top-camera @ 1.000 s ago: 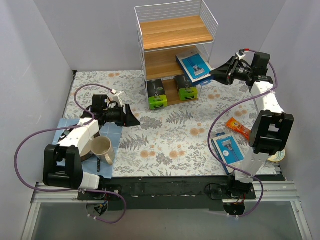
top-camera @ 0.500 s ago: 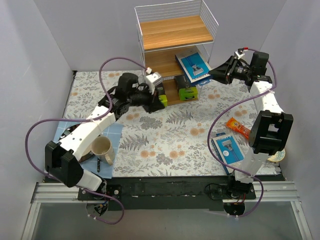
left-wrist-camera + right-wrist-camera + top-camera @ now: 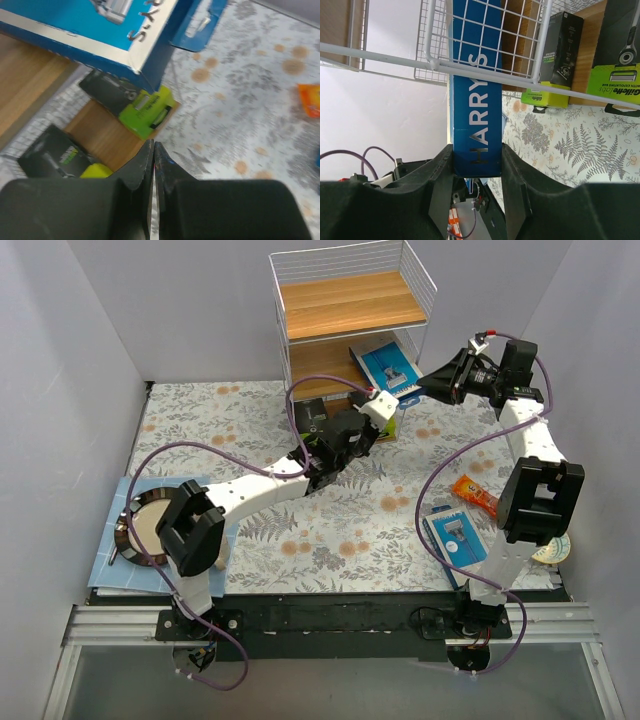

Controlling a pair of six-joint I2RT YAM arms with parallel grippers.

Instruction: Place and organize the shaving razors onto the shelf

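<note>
The shelf (image 3: 345, 305) stands at the back centre. One blue razor pack (image 3: 388, 368) lies tilted on its middle board, sticking out to the right. My right gripper (image 3: 433, 381) is shut on the pack's edge; in the right wrist view the pack (image 3: 476, 120) runs from between the fingers (image 3: 476, 162) through the wire side (image 3: 485, 65). My left gripper (image 3: 385, 418) is shut and empty just below this pack (image 3: 95, 25), its tips (image 3: 152, 146) over the bottom board. The second razor pack (image 3: 457, 537) lies flat on the table near the right arm's base.
Two black-and-green boxes (image 3: 145, 105) (image 3: 65, 155) stand on the bottom board. An orange snack packet (image 3: 476, 495) lies beside the second pack. A plate (image 3: 148, 528) sits on a blue mat (image 3: 108, 540) at the front left. Grey walls close in both sides.
My left arm has swung from the left side of the table across to the front of the shelf, under the blue pack. My right gripper has kept hold of the pack, hardly moving.
</note>
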